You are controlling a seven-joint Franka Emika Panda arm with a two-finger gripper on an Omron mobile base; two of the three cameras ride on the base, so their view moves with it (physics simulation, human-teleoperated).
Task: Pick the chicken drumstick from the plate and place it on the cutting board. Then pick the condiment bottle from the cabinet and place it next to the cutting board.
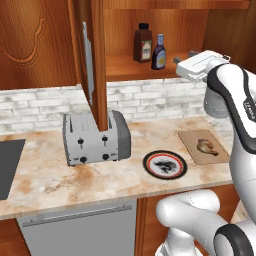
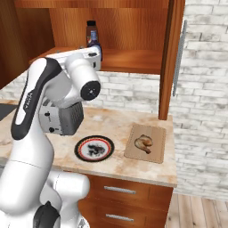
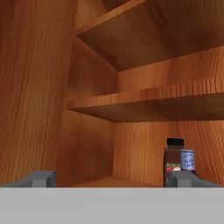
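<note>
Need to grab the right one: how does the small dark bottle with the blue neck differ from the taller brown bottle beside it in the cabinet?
The small dark purplish bottle with the slim blue neck and cap is shorter and rounded; the taller brown bottle with the black cap is square-shouldered. In the left base view the blue-necked bottle stands to the right of the black-capped one and nearer the gripper. Both stand upright on the reddish-brown wooden cabinet's shelf and carry labels.
</note>
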